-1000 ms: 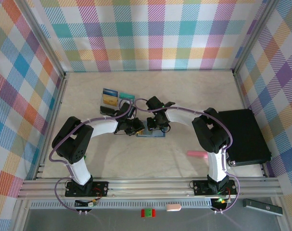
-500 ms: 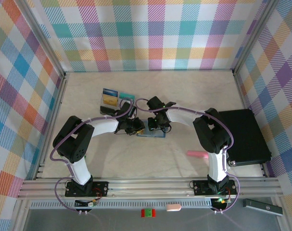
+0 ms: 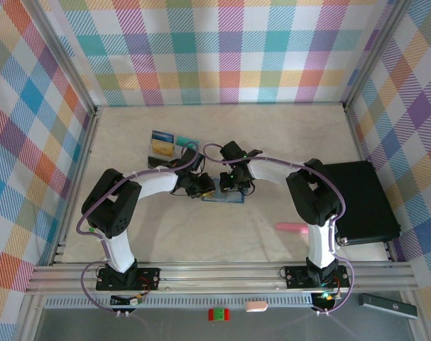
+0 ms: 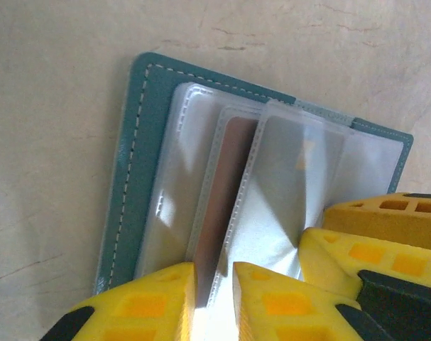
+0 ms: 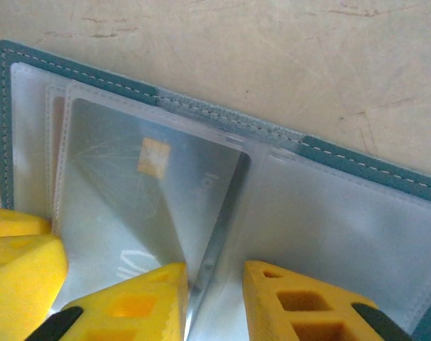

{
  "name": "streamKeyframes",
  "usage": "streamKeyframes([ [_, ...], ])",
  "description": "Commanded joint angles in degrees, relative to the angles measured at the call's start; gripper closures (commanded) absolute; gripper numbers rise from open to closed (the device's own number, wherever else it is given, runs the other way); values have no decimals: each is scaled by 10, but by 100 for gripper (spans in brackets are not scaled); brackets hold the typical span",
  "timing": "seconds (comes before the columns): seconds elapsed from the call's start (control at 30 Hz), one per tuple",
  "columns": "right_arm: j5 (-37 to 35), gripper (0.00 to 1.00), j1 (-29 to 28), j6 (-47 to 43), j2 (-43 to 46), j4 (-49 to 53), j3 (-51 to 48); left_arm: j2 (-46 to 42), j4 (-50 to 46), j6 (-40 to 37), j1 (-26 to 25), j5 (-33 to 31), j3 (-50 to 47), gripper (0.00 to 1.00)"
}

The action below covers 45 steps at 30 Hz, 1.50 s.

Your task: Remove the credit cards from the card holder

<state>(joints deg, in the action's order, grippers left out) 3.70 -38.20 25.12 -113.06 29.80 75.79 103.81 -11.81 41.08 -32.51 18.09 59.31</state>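
We record left end effector (image 4: pixel 214 275) and right end effector (image 5: pixel 215 273) barely shifted, narrowly astride card holder (image 4: pixel 139 142) sleeves (image 5: pixel 329 213), grip indeterminable; extraction stalled.

The top camera looks down from above and behind the near edge of the worktop (image 3: pixel 286 142), taking in the whole surface. Both wrist cameras hang very close over the card holder (image 3: pixel 222 198) near the middle, sharing its clear sleeves (image 4: pixel 279 185).
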Motion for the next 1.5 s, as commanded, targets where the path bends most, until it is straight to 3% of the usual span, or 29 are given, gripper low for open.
streamKeyframes([
  [0.0,10,73,4,12,-6,8,-20,14,-29,-18,-12,19,4,80],
  [0.5,18,73,10,15,3,1,-27,-14,19,1,-12,45,-9,84],
  [0.8,22,72,12,21,33,0,-23,-29,-1,-7,-9,10,-16,100],
  [1.07,48,68,13,22,116,-34,-43,-55,-36,-28,-5,-21,-25,100],
  [1.33,10,65,27,33,203,-98,-110,-68,-20,-26,-4,1,-33,100],
  [1.47,3,65,37,42,229,-119,-135,-57,12,-14,-4,29,-36,91],
])
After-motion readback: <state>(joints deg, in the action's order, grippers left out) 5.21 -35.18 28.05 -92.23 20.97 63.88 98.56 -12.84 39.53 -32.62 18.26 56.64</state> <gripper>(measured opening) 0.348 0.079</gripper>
